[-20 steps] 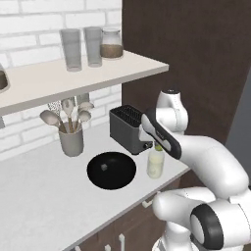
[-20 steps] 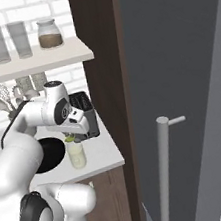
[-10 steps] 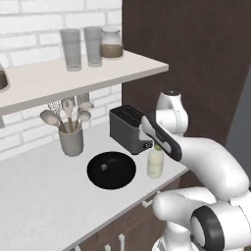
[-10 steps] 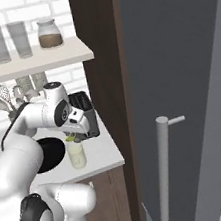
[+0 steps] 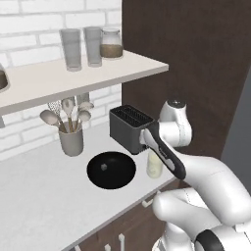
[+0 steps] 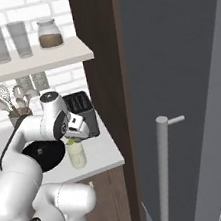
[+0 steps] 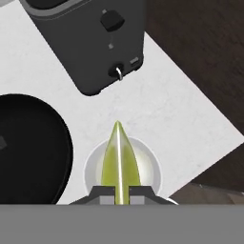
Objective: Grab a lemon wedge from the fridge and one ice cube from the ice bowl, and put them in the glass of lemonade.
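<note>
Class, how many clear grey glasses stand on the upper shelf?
2: the glasses stand side by side on the shelf, left of the brown-filled jar. None seems hidden.

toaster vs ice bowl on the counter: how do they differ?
Shape: the toaster is a boxy upright block; the ice bowl is round and shallow.
Height: the toaster stands well above the counter; the ice bowl sits low.
Place: the toaster stands at the back by the dark wood panel; the ice bowl lies nearer the counter's front edge.
Shared: both are dark and rest on the counter.
</note>
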Motion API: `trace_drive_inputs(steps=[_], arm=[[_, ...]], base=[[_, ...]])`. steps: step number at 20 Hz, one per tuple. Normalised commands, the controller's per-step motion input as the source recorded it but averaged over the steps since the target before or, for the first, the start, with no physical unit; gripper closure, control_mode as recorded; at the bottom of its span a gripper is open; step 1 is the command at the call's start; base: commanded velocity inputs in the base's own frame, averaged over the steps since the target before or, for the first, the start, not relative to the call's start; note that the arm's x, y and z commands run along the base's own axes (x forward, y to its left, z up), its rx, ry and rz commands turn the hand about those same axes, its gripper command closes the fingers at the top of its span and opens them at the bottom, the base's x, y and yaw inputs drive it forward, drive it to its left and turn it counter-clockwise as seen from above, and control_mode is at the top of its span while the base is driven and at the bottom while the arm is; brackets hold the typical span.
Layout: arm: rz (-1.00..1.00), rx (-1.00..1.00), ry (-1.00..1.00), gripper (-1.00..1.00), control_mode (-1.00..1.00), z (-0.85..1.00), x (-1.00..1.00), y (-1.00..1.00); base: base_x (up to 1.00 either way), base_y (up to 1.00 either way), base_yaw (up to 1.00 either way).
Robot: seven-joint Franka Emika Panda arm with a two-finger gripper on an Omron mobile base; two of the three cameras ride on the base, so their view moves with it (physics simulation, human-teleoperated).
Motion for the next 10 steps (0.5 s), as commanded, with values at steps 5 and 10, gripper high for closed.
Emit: trace_drive_inputs(steps=[5, 10], arm=[[0.00, 0.00, 0.00, 1.00, -1.00, -0.05, 0.00, 0.00], [0.00, 0.00, 0.00, -1.00, -1.00, 0.00, 0.00, 0.00]], base=[[0.00, 0.00, 0.00], [0.00, 0.00, 0.00]])
